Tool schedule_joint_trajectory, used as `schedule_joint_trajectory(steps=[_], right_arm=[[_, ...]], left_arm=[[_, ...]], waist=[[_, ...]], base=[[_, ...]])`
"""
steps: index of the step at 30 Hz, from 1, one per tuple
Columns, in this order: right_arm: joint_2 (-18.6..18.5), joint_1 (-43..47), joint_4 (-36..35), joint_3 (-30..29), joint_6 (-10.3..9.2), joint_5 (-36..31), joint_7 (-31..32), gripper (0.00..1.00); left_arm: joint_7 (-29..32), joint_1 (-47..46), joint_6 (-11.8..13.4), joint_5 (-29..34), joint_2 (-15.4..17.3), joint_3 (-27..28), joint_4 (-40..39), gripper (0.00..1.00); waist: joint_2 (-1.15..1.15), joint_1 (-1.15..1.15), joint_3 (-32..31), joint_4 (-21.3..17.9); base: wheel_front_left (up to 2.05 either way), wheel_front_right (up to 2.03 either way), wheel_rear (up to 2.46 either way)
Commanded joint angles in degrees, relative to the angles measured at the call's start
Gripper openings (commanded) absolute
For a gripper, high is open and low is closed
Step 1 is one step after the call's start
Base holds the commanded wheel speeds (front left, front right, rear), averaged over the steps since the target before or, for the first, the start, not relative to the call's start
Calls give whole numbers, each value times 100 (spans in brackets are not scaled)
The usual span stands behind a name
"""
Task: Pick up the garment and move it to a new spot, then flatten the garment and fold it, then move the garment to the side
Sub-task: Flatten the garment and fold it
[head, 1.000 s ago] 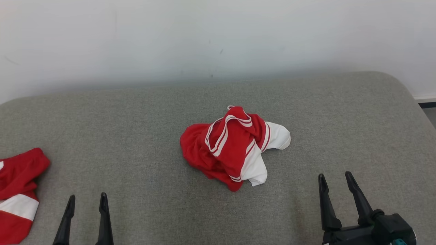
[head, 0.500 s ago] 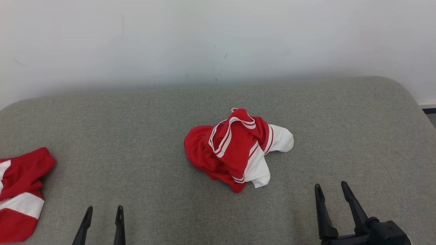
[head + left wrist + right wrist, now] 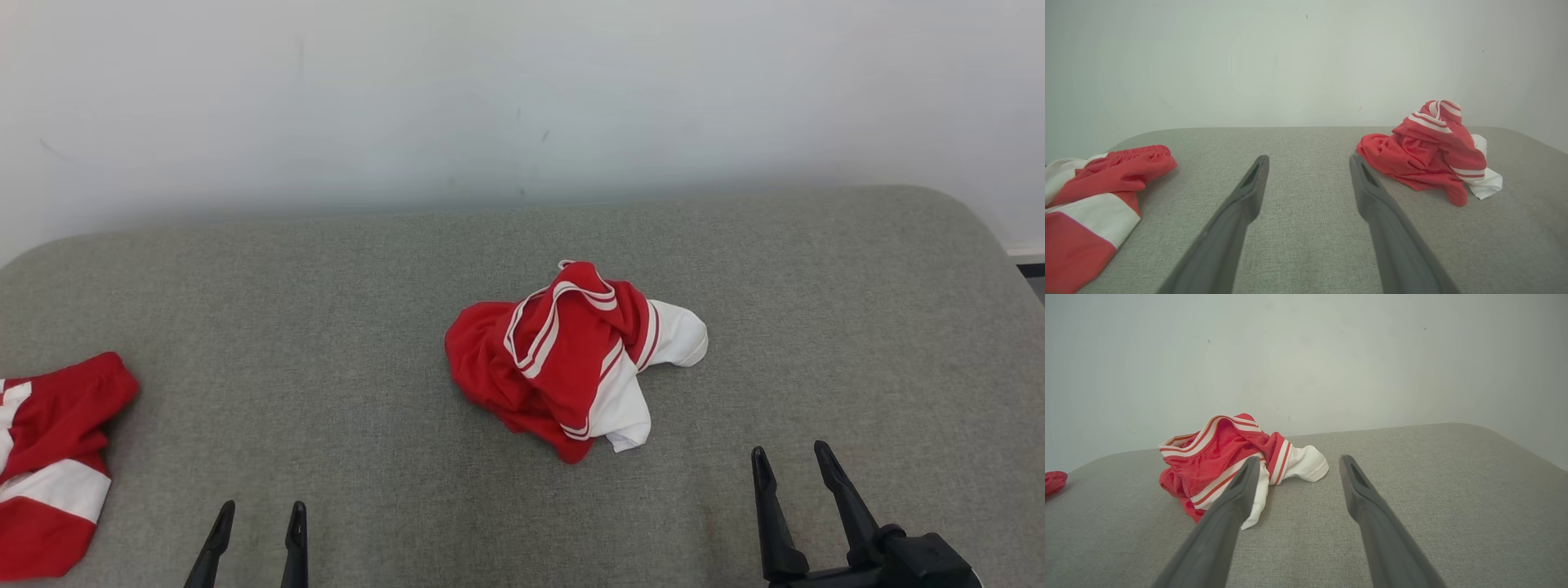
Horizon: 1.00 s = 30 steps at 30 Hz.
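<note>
Red garment (image 3: 563, 359) white-striped, grey fabric surface (image 3: 326, 327), dark tools

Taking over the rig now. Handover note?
Left gripper: open, empty, low over the near part of the grey padded surface.
Right gripper: open, empty, near side and right of the garment, apart from it.
Garment: red and white, crumpled in a heap mid-surface, not gripped.
Second red and white garment: at the left edge.
Done: none of the steps on the heap.
Left: pick up, move, flatten, fold, set aside.

red-white cloth (image 3: 49, 465): far left, crumpled | grey cushion (image 3: 310, 327): beneath | white wall (image 3: 522, 90): behind
</note>
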Motion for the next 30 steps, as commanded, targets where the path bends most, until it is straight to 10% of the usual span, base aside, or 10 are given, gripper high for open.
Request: schedule_joint_trajectory(steps=[1, 30], right_arm=[[0, 74, -3, -3, 20, 44, 4, 100], [1, 25, 65, 17, 20, 52, 4, 100]], left_arm=[[-19, 35, 7, -33, 10, 31, -21, 100], [-19, 5, 7, 66, -57, 122, 0, 100]], waist=[[0, 0, 3, 8], [0, 0, 32, 56]], base=[[0, 0, 0], [0, 0, 0]])
